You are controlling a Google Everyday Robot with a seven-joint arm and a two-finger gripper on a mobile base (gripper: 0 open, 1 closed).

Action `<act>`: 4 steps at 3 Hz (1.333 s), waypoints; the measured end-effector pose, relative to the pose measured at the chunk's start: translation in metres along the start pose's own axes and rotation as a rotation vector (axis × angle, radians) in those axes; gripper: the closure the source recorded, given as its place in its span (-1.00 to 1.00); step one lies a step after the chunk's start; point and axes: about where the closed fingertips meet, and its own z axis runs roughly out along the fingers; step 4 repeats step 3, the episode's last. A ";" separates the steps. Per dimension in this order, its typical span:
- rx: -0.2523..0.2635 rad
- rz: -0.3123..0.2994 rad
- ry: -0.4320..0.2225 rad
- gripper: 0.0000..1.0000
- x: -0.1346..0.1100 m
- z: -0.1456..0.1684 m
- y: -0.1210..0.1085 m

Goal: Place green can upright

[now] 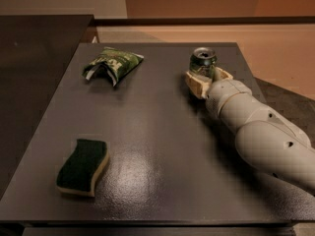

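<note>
- The green can [203, 62] stands on its base in the upper right of the frame, near the far edge of the tabletop [162, 132]. Its silver top with the pull tab faces up and its dark green sides look vertical.
- Judging by that posture, the upright placement looks essentially done. What seems to remain is leaving the can standing on its own.
- The claw [208, 76] is around the can's middle, right up against its near side. I cannot tell whether it is clamped on the can or has let go.
- Being around the can's middle fits setting the can down flat rather than dropping it.
- The pale arm [261, 136] reaches in from the lower right corner and slants up to the can, so it passes over none of the other items.
- Any retreat would need to go back along that slant without brushing the can, which is light and likely to topple.
- A green-and-white snack bag [112, 63] lies crumpled in the upper left, well apart from the can.
- A dark green sponge [82, 167] with a yellow base lies flat in the lower left, farthest from the action.
</note>
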 end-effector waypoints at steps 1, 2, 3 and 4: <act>0.001 -0.004 0.003 -0.76 0.003 0.000 -0.002; 0.002 -0.007 0.006 -1.00 0.005 0.000 -0.003; 0.002 -0.007 0.006 -1.00 0.005 0.000 -0.003; 0.002 -0.007 0.006 -1.00 0.005 0.000 -0.003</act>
